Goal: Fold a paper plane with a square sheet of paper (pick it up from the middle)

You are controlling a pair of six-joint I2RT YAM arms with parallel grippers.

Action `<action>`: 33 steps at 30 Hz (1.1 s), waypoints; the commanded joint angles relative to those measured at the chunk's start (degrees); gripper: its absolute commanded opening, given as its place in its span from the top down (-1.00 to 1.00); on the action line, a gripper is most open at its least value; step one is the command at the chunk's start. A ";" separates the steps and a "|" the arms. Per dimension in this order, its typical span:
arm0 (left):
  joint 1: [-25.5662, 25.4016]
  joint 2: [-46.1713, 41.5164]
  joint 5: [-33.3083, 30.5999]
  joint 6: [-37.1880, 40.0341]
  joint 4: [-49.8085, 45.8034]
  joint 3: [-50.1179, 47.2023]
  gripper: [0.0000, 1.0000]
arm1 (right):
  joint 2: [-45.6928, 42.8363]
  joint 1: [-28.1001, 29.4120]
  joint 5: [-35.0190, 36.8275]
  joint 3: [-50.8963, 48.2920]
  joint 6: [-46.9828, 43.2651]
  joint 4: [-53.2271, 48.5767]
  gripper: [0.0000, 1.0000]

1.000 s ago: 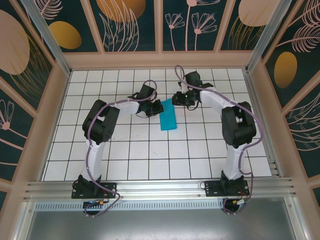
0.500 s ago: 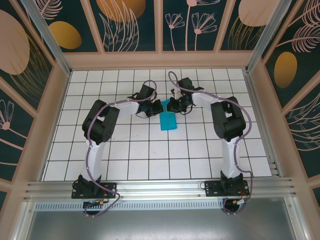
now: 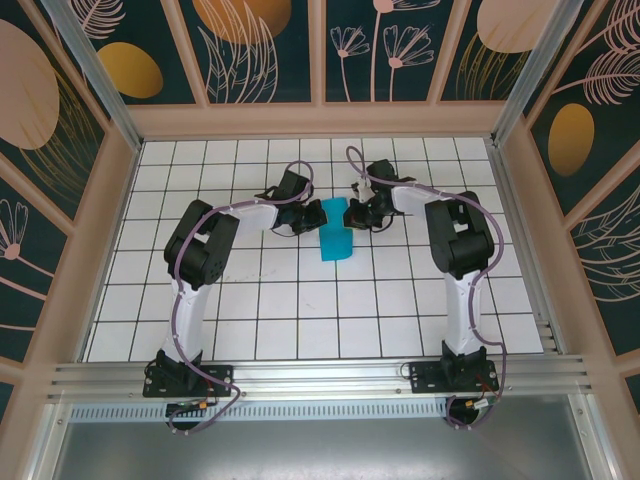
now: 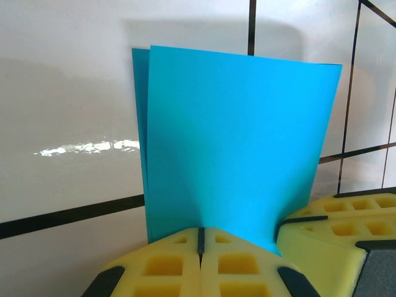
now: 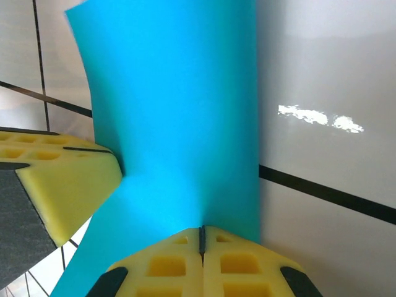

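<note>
Jaws of both arms are clamped tight on the square sheet of paper (image 3: 337, 240) (folded to 2 layers): left jaws at its left edge, right jaws at its right, over the surface (image 3: 300, 310).

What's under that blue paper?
The white tiled table shows all round the paper. A lower layer of the same paper peeks out along one edge. The left gripper and right gripper pinch it; whatever lies beneath its middle is covered.
</note>
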 commanded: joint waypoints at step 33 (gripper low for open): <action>-0.15 5.85 -8.07 -0.46 -7.63 -6.12 0.89 | 1.42 -3.13 2.75 -2.16 4.28 5.42 0.93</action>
